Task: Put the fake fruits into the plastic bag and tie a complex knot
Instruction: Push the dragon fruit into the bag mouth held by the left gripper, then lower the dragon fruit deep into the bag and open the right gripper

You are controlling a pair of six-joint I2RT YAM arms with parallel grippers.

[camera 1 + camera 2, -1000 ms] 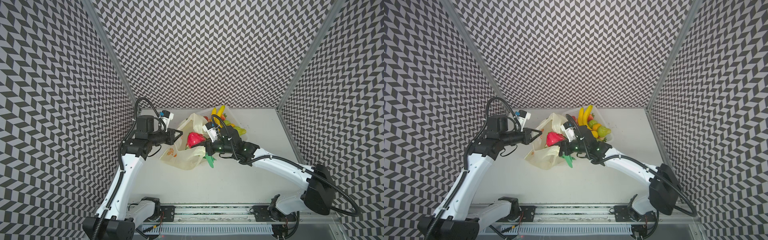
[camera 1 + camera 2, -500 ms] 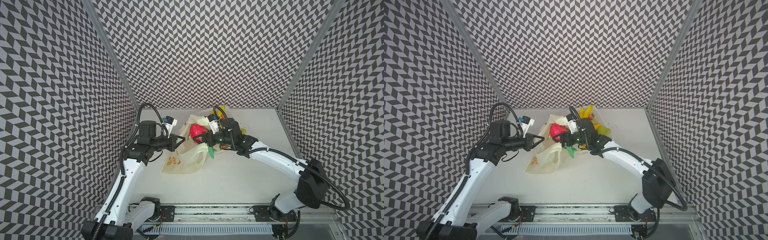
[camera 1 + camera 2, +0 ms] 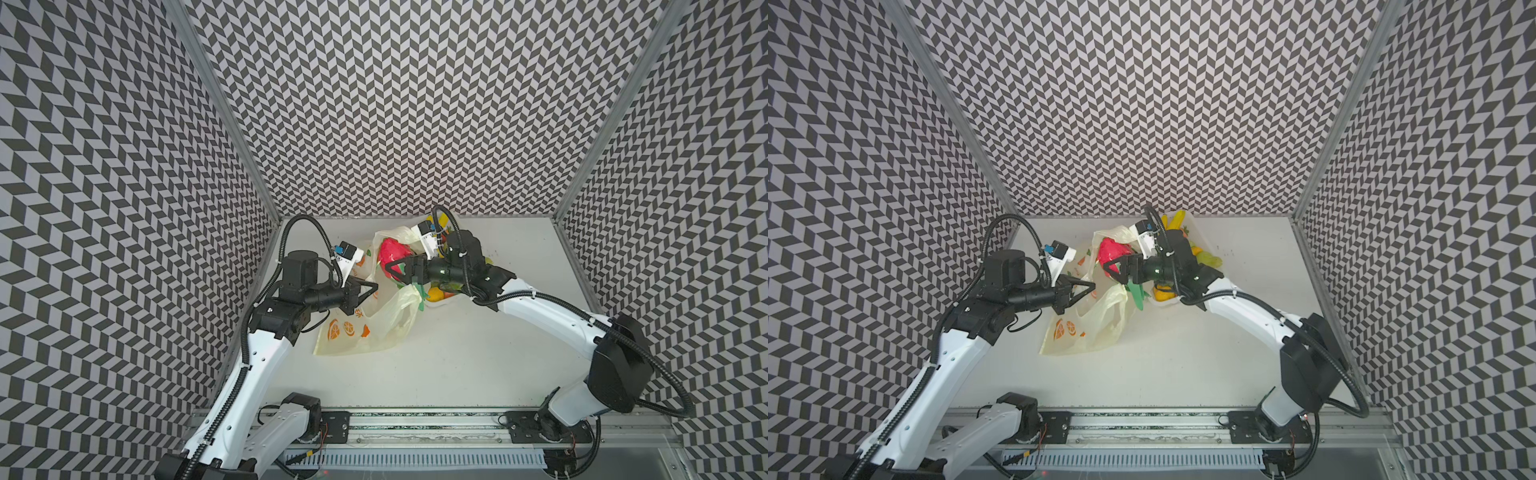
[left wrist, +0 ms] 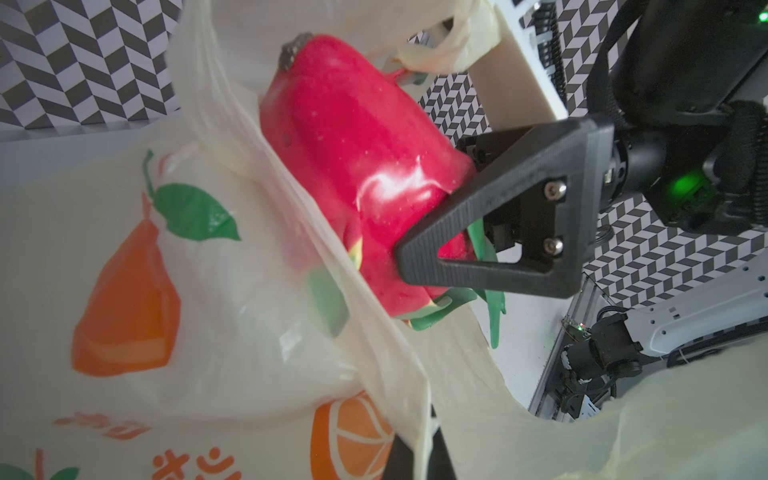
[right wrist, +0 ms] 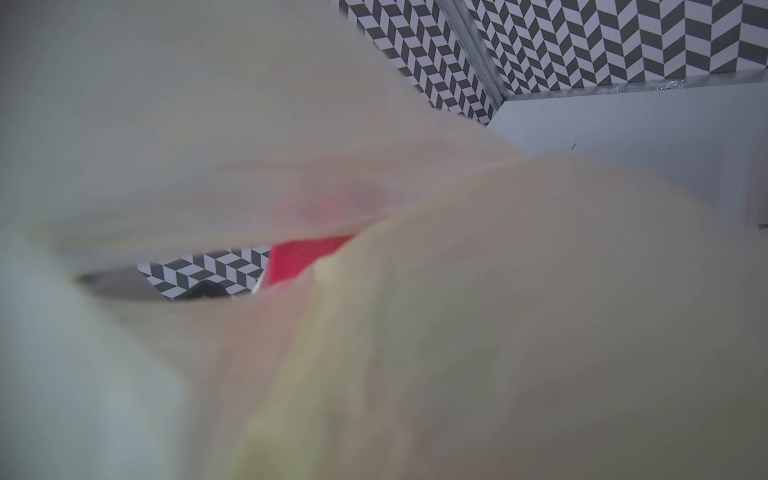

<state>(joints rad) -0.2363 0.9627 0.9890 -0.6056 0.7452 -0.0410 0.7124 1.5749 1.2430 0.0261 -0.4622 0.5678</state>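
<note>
Pink-red dragon fruit (image 3: 392, 252) held at the plastic bag (image 3: 374, 328) mouth.
Jaws of the right gripper (image 3: 395, 269) spread around the fruit; left gripper (image 3: 375, 286) jaws pinch the bag's rim just beside.

Both top views look steeply down on the table (image 3: 457, 374) from high over its near edge, toward the back wall (image 3: 395, 124); you get nearly the same whole scene in each. Your left wrist view sits close against the plastic bag (image 4: 232, 311), facing the right gripper (image 4: 432, 199) and dragon fruit (image 4: 353, 124). Your right wrist view, smothered by blurred bag film, shares only a sliver of that fruit.
</note>
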